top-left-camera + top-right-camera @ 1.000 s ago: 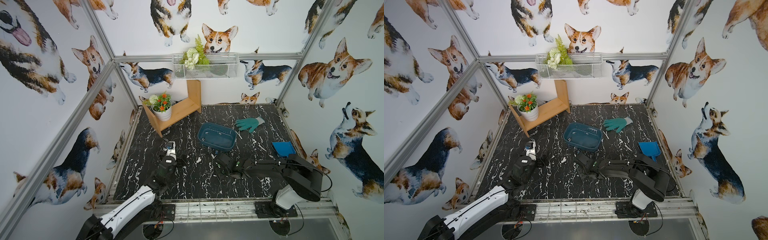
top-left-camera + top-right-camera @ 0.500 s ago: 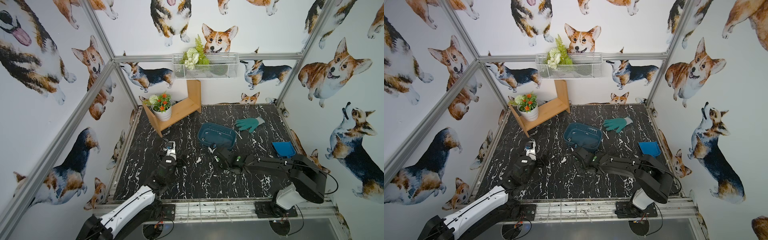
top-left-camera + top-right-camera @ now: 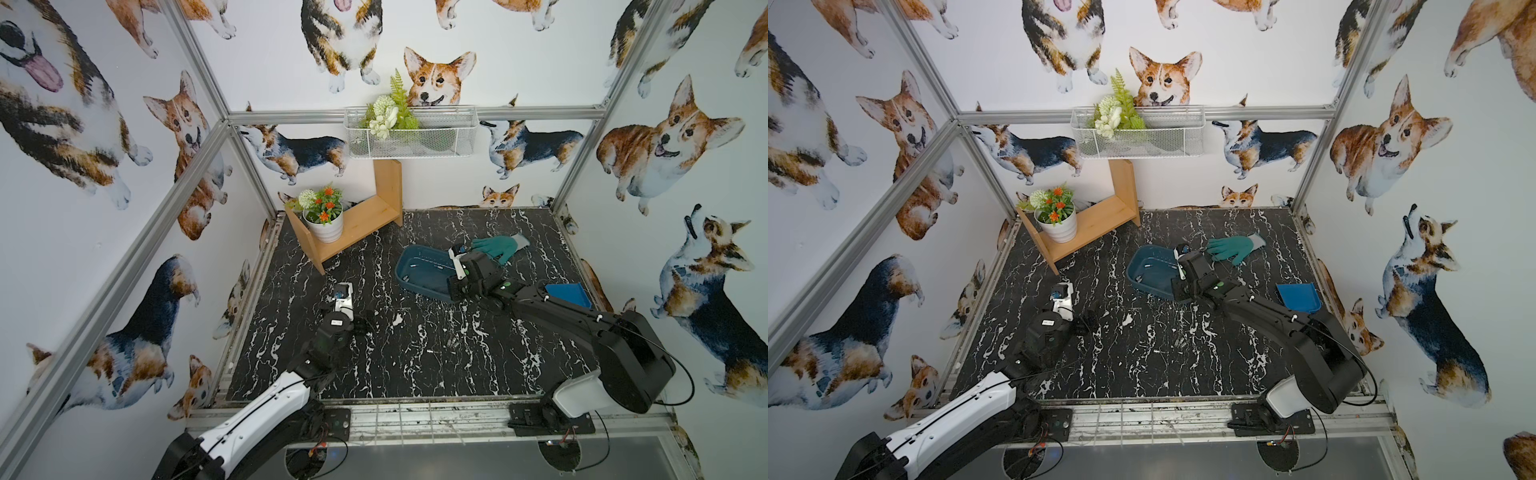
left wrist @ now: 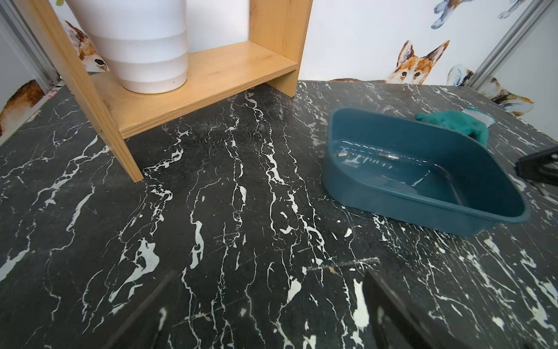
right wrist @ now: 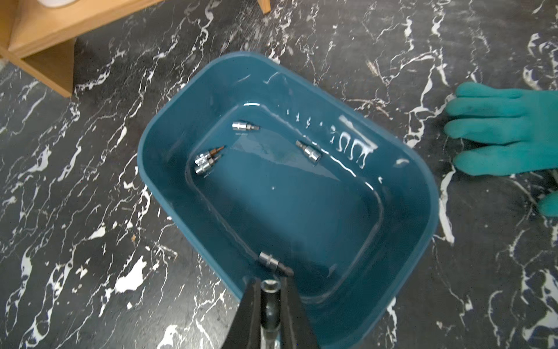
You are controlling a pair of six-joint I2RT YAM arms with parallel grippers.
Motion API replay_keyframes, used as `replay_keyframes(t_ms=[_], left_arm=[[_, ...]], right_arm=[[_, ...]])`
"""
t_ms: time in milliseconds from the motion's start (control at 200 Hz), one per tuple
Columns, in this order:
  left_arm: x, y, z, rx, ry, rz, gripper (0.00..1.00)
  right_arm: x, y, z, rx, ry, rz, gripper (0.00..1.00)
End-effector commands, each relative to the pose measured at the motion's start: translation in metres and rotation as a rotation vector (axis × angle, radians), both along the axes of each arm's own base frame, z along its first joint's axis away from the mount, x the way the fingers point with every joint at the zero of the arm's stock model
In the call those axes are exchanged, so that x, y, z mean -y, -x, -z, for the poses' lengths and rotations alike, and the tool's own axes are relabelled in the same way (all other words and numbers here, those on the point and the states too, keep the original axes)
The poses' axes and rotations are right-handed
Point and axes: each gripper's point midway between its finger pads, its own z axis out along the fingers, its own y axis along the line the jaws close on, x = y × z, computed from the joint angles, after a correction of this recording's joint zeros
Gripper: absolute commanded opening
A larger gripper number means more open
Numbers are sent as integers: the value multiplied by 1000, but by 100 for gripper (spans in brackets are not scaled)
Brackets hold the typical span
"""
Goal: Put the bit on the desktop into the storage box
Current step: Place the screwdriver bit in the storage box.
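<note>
The teal-blue storage box [image 5: 169, 127] sits on the black marble desktop [image 3: 415, 374], right of centre in both top views [image 3: 419, 286] [image 3: 1144, 286]. Several silver bits lie inside it, among them one near a wall [image 5: 244, 126] and one just ahead of my fingers [image 5: 273, 263]. My right gripper [image 5: 269, 287] hangs over the box's near rim, shut on a silver bit [image 5: 269, 299] that stands upright between the jaws. My left gripper [image 4: 271, 317] hovers low over bare desktop at front left [image 3: 359, 326], open and holding nothing.
A green glove [image 3: 498, 247] lies just behind the box. A bright blue dustpan [image 3: 567, 293] lies by the right wall. A wooden shelf [image 3: 357, 224] with a white flower pot [image 3: 324, 226] stands at the back left. A wire basket [image 3: 411, 139] hangs on the back wall.
My right arm has swung from the middle of the desktop back to the storage box, jaws shut on a silver bit. The left arm has stayed still.
</note>
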Motion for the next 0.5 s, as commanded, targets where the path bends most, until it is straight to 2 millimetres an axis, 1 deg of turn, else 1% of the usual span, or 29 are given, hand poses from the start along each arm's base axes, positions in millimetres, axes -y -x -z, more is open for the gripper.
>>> replay_keyframes(t_ms=[0,195,295,350,375,405,440,460,465,495], left_arm=[[5,-2,-11,36,20,24,100],[6,-1,-11,39,21,34,100],[7,0,-13,45,26,38,100],[7,0,-14,48,28,42,100],[7,0,-13,47,28,44,100],[8,1,-13,49,28,47,100],[8,1,-14,50,30,50,100],[9,1,-14,51,30,52,100],[9,1,-14,51,29,53,100],[9,1,-16,54,32,56,100]], right_arm=[[-3,-24,-9,54,-56,5,13],[-7,-55,9,38,-47,31,13],[-10,-64,16,22,-43,35,13],[-11,-66,19,16,-45,38,16],[-12,-66,19,15,-46,37,19],[-12,-67,18,17,-49,38,25],[-12,-67,16,19,-53,38,35],[-12,-66,15,19,-53,38,43],[-12,-66,13,23,-55,38,46],[-11,-65,10,28,-59,38,52]])
